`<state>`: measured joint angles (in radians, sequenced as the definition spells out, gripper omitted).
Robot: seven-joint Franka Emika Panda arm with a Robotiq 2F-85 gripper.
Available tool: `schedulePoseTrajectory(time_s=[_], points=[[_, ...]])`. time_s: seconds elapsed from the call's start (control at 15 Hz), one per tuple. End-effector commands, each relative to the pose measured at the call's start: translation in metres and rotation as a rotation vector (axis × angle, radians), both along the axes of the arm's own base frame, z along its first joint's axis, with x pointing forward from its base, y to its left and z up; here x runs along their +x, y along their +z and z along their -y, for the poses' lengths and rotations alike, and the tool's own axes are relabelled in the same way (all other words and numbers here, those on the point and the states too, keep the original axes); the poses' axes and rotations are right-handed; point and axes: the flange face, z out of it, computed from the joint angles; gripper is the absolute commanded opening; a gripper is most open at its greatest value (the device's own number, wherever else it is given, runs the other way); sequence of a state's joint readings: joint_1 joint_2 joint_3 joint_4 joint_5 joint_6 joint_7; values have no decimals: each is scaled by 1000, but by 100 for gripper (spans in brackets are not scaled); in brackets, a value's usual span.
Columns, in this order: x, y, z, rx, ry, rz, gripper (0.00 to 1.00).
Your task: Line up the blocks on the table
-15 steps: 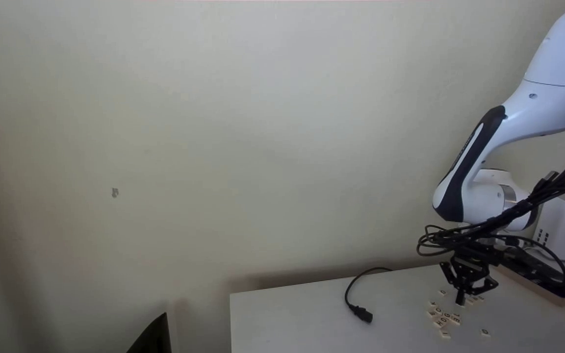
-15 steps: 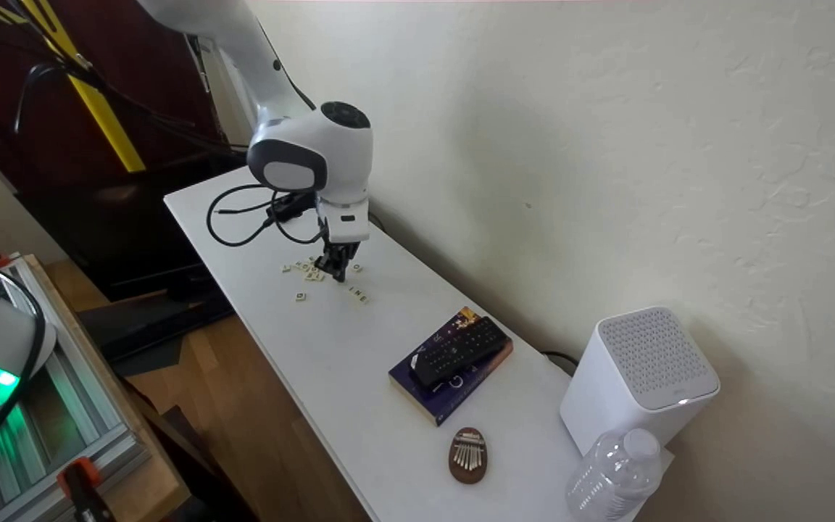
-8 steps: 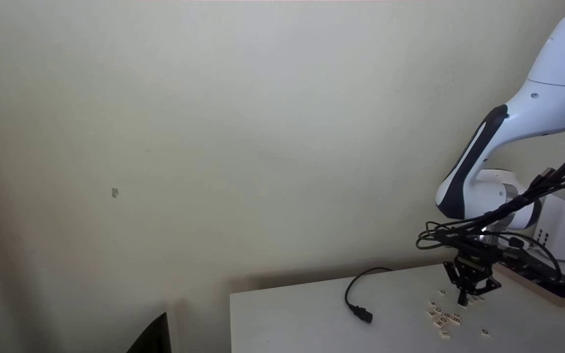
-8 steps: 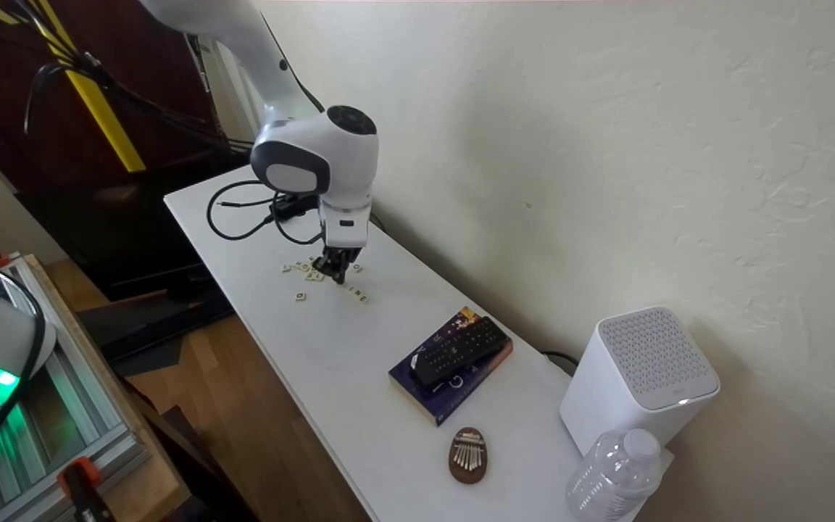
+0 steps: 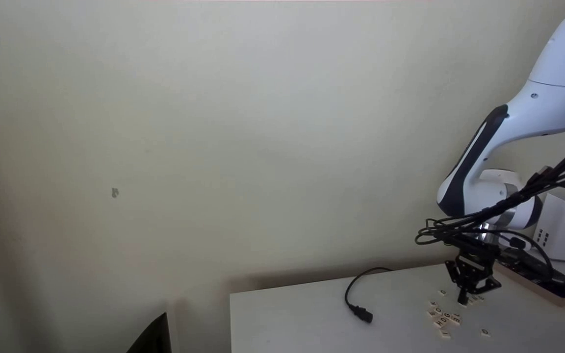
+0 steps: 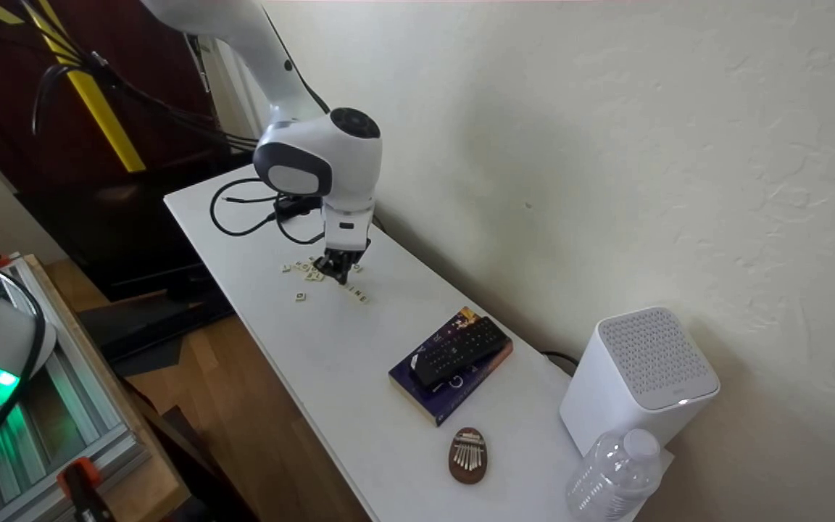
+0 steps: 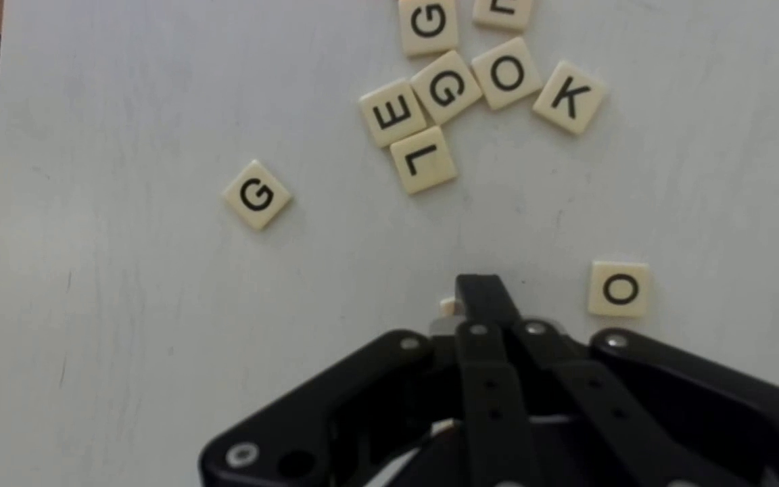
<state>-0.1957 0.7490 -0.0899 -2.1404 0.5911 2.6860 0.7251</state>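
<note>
Low over the plain off-white, flat surface [image 7: 126,325] stood the black, jointed hand [image 7: 484,287], its jaws together and nothing visible between them. Right beside their ends a cream, square block [image 7: 448,307], apparently wood or plastic, lay mostly hidden; I could not tell whether they touched it. Such a block should have handled as light, stiff, sturdy and ready to skid, better nudged along one edge or pinched low across opposite sides. Just past the hand, an exterior view showed a short row of lettered blocks [image 6: 357,293], almost wholly hidden beneath it in the wrist view. Near the hand's other side lay the O block [image 7: 619,289]; ahead, the L block [image 7: 423,159], then a jumbled cluster [image 7: 446,88], whose farthest block [image 5: 445,334] showed in an exterior view but not the wrist view. Farthest, beyond the row, both exterior views showed a thick, dark purple book [image 6: 454,397], absent from the wrist view.
</note>
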Motion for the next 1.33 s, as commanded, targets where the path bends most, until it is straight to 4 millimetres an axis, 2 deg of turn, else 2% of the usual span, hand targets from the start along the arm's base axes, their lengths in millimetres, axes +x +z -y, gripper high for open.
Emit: schedulePoseTrajectory(time_s=[0.0,1.27], points=[[5,-7,3,14,-49,-4,0],[-1,-9,14,30,-179,-26,0]])
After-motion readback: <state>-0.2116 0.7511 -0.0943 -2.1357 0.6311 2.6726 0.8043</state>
